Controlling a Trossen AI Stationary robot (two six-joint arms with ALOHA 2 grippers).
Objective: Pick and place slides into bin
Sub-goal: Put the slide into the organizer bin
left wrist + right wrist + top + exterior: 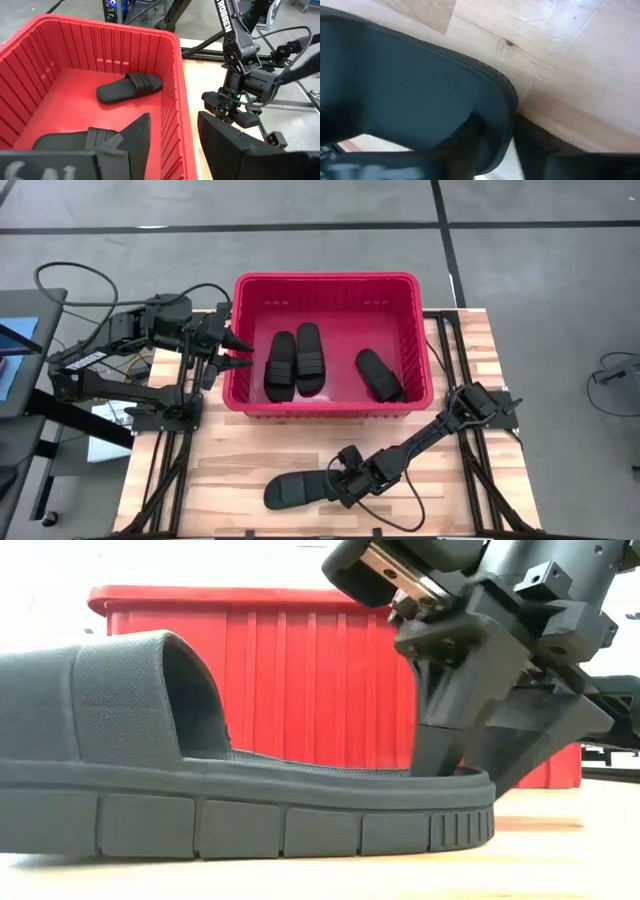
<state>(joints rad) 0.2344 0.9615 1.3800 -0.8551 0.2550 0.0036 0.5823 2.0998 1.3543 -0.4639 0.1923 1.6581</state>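
Observation:
One black slide lies on the wooden table near its front edge, sole down, filling the low view. My right gripper is shut on its right-hand end. Three more black slides lie flat on the floor of the red bin. My left gripper is open and empty above the bin's left rim, both fingers side by side, pointing right. My right gripper pinches the slide's heel end between its two fingers: one finger on the footbed, the other outside the heel's edge. The fingers slant down from the table's right side, along the slide. The sole lies on the table.
The bin stands at the table's far middle, its near wall right behind the held slide. My right arm runs along the table's right part. Bare wood lies left of the slide. A stand and cables sit beside the table's left edge.

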